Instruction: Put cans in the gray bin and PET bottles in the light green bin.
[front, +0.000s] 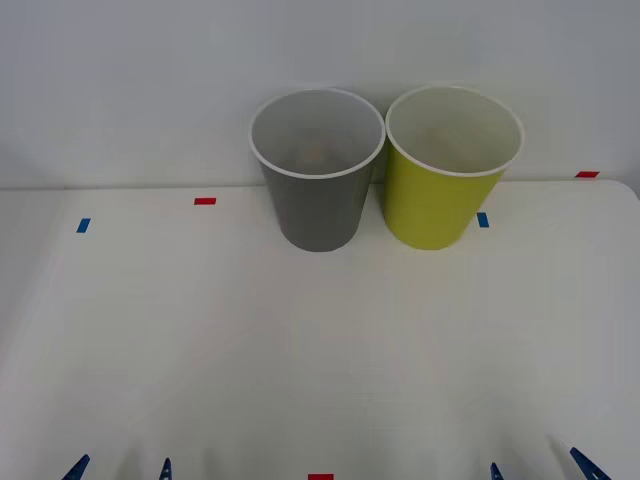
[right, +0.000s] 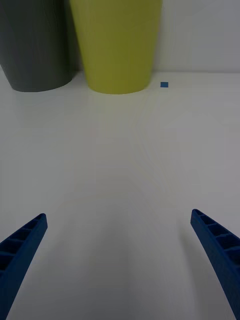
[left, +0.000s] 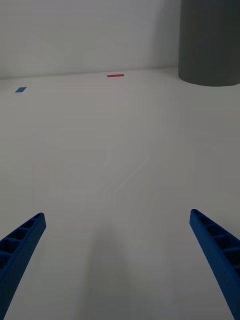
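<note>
Gray bin (front: 318, 205) beside light green bin (front: 440, 195), both white-rimmed, upright.

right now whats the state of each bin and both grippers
gray bin: upright at the table's far side, something faint inside, cannot tell what
light green bin: upright, just beside the gray bin on the robot's right
left gripper: open, holding nothing, at the near table edge
right gripper: open, holding nothing, at the near edge

Count: 1 tall tapered round gray bin with white rim (front: 318, 205), 1 tall tapered round yellow-green bin with white rim (front: 437, 205). Tape marks on the white table (front: 320, 350): 3 small red (front: 205, 201), 2 small blue (front: 83, 225). 2 blue-fingered grippers: left (front: 120, 468), right (front: 540, 466).
</note>
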